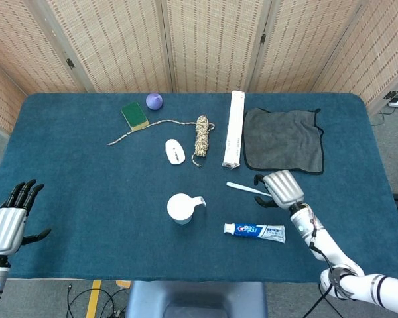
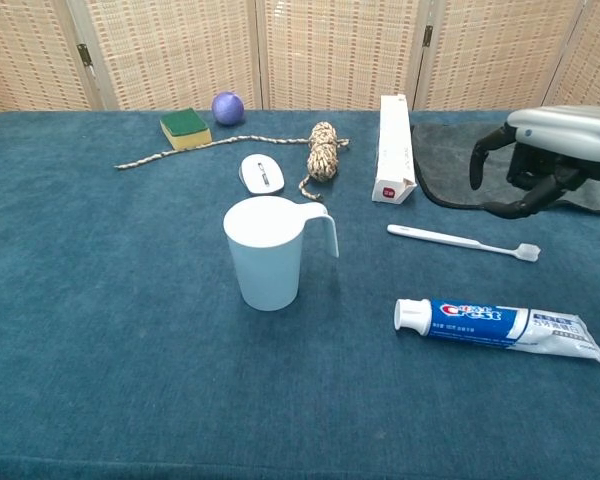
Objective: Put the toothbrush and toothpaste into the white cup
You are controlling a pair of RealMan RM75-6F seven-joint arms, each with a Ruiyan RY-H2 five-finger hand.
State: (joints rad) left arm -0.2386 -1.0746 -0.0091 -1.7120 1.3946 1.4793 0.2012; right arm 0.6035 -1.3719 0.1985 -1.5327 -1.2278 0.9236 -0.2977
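The toothbrush (image 2: 462, 241) lay flat on the table (image 1: 86, 185), to the right of the white cup (image 2: 267, 252), with its bristle head pointing right. The toothpaste (image 2: 500, 327) lay nearer the front edge, cap end toward the cup. The cup stood upright and empty, handle to the right. Neither item was yet in it.

The right hand (image 2: 545, 160) hovered above the bristle end of the toothbrush, palm down, fingers (image 2: 483, 155) curled loosely and apart, holding nothing. The left hand (image 1: 5, 225) stood at the near left corner of the table, well apart from the task items, fingers spread and empty.

Handling notes, as judged:
- Toothbrush: light, stiff, thin and low on the cloth surface. A pinch at mid-handle between thumb and a finger would suit it; the smooth plastic may slip or roll.
- Toothpaste: soft-bodied tube, somewhat heavier. Grip across the firm shoulder near the cap, not the flat tail.
- Cup: light; it may tip if knocked during insertion.
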